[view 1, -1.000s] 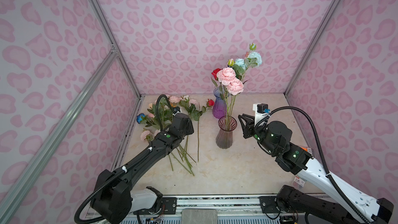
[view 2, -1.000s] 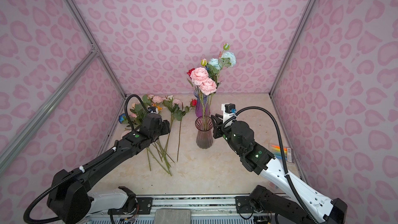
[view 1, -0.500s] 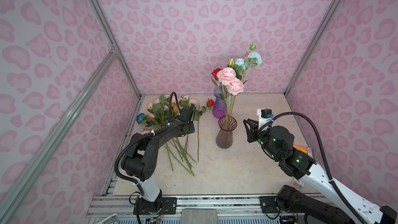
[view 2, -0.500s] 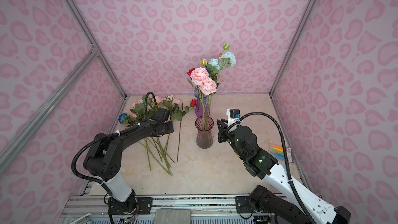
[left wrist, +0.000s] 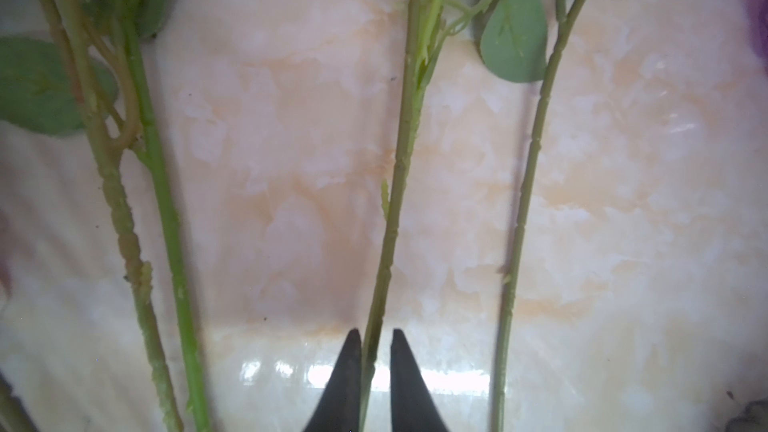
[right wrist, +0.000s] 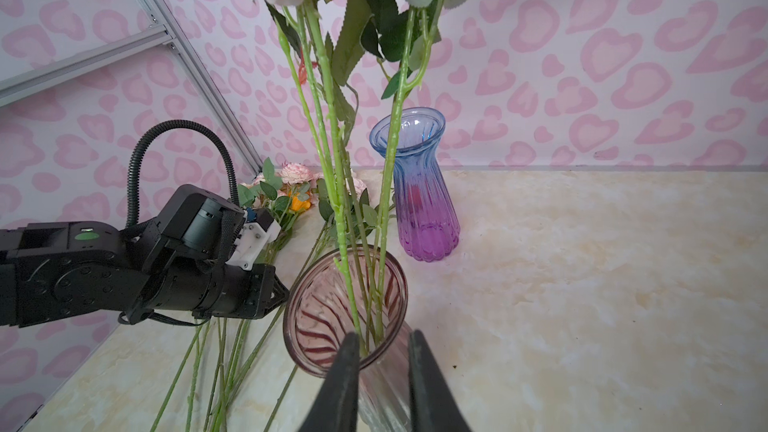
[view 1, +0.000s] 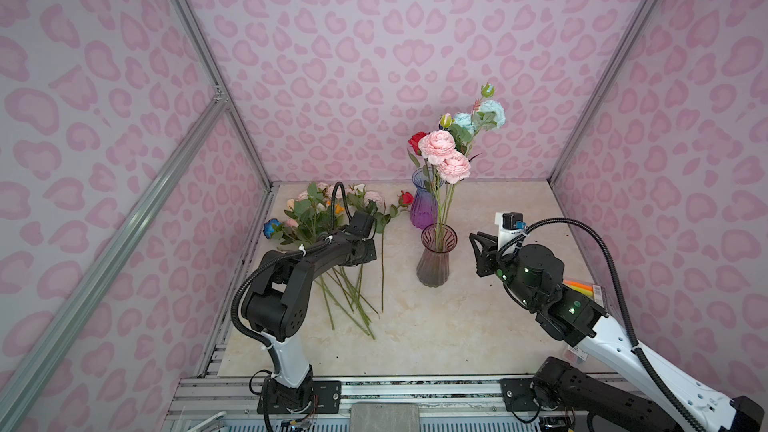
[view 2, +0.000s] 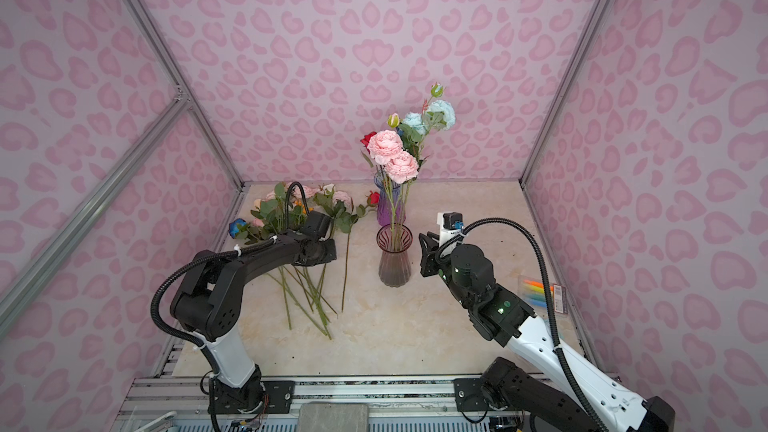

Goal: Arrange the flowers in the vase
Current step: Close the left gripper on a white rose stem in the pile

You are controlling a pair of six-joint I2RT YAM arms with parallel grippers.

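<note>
Several flowers (view 1: 443,152) with pink, pale blue and red heads stand upright in the ribbed, smoky-pink glass vase (view 1: 433,264) (view 2: 394,264) (right wrist: 328,317). More flowers (view 1: 320,214) (view 2: 286,209) lie in a pile at the left, their stems (view 1: 350,297) fanned toward the front. My left gripper (left wrist: 372,332) (right wrist: 284,295) is down on those stems. Its jaws are narrow and straddle one green stem (left wrist: 395,184): one finger touches it, and a thin gap shows at the other. My right gripper (right wrist: 382,334) (view 1: 476,241) hovers just right of the vase, slightly open and empty.
A blue-to-purple glass vase (view 1: 424,206) (right wrist: 422,197) stands behind the pink one. A red rose (view 1: 406,198) lies beside it on a long single stem. A striped coloured packet (view 1: 582,286) lies by the right wall. Pink patterned walls close in three sides.
My left arm has folded back and dropped onto the stems, and its jaws have narrowed around one stem. My right gripper has backed a little away from the vase.
</note>
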